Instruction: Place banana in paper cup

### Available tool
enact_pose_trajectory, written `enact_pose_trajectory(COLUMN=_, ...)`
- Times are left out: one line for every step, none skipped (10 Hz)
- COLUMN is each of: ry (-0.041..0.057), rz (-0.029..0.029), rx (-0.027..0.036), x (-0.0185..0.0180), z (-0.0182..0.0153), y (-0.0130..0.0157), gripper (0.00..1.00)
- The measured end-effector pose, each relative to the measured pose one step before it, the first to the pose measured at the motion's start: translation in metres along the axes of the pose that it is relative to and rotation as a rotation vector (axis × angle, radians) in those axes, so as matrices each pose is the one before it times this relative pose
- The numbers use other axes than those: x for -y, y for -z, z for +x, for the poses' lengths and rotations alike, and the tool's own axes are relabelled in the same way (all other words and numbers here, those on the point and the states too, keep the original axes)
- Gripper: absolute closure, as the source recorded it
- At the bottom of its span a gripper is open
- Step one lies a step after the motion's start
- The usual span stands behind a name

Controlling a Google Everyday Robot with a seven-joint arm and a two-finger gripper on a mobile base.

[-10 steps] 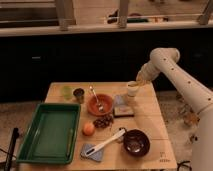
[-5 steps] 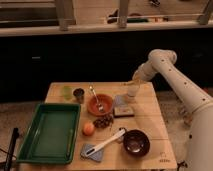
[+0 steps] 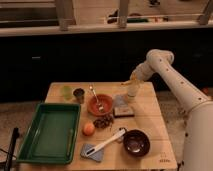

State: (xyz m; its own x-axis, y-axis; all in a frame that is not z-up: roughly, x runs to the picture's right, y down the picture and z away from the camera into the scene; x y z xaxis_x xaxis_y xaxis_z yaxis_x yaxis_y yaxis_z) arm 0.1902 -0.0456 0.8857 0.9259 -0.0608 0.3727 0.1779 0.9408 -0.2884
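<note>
Gripper [image 3: 133, 80], releasing the pale-yellow curved banana [image 3: 131, 81], hung just above the short white paper cup [image 3: 133, 92]; lowering squarely into its mouth seemed wise.

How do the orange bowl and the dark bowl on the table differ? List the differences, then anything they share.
The orange bowl sits mid-table; the dark bowl sits near the front edge. The orange bowl is bright orange-red with a utensil resting in it; the dark bowl is deep brown, with a white-handled brush lying beside it. Both are round, upright and open-topped. The tool is over the paper cup, away from both.
</note>
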Motion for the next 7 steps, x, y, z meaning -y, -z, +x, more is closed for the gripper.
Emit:
enact_pose_trajectory(ry=0.00049, rz=-0.00221, rx=0.00287, x=0.00005, z=-0.00075, y=-0.00069, gripper=0.23)
enact_pose_trajectory(ry=-0.00037, rz=-0.00119, rx=0.0016, x=-0.00011, z=0.00028, y=0.00045, gripper=0.2)
enact_pose_trajectory(ry=0.00035, rz=-0.00235, rx=0.00139, x=-0.00055, z=0.00039, y=0.00004, gripper=0.2)
enact_pose_trajectory(ry=0.00107, rz=-0.00128, rx=0.00078, x=0.00024, z=-0.00045, y=0.00013, gripper=0.2)
enact_pose_trajectory(ry=0.00083, rz=-0.00212, rx=-0.00046, x=-0.00008, z=-0.00025, y=-0.00023, gripper=0.2)
enact_pose_trajectory(ry=0.00146, rz=-0.00026, rx=-0.00158, x=0.00058, z=-0.0002, y=0.00088, gripper=0.2)
enact_pose_trajectory(ry=0.0051, rz=0.00148, rx=-0.00289, x=0.00031, z=-0.0005, y=0.00116, gripper=0.2)
